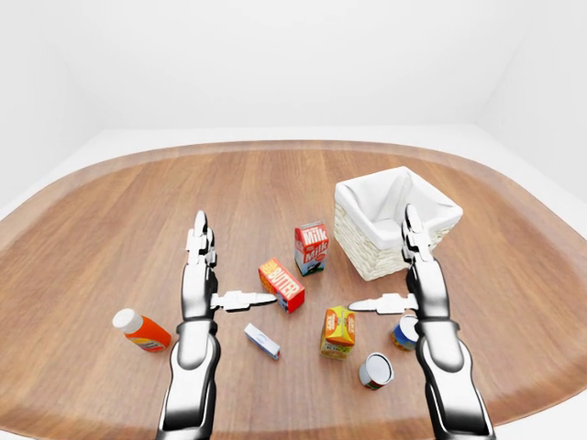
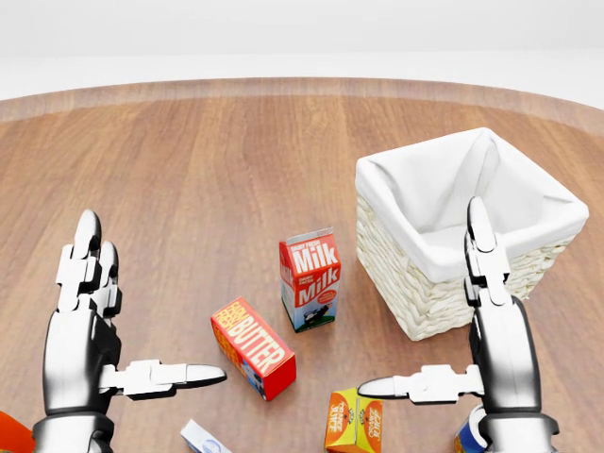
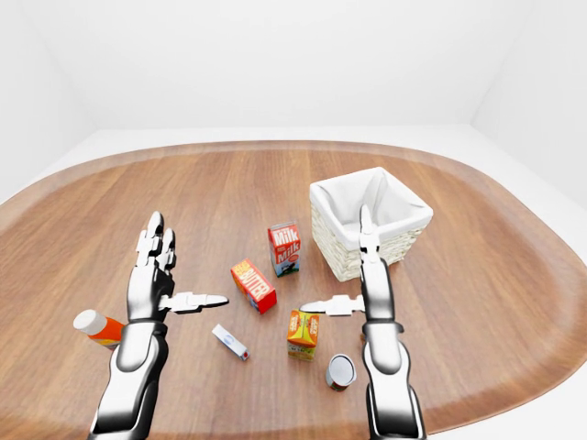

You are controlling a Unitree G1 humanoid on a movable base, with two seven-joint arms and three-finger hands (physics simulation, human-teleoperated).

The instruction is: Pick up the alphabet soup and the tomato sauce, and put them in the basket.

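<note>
Nearer hand: right hand [image 1: 424,289], fingers spread wide, nothing held
Left hand [image 1: 196,284]: spread wide, empty
Cans: silver-topped can [image 1: 376,370] and blue can [image 1: 404,332] are located below the right hand, toward the tabletop's near edge; labels cannot be read

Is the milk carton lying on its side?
No, the milk carton stands upright on the wooden table, left of the basket in the head view.

Both arms reach up from the bottom edge of the head view, forearms raised and roughly parallel. The left hand [image 2: 80,335] is open, its fingers [image 2: 87,255] pointing upward and its thumb stretched sideways toward the middle. The right hand [image 2: 495,349] mirrors it, fingers [image 2: 479,241] straight, thumb extended leftward, holding nothing.
</note>
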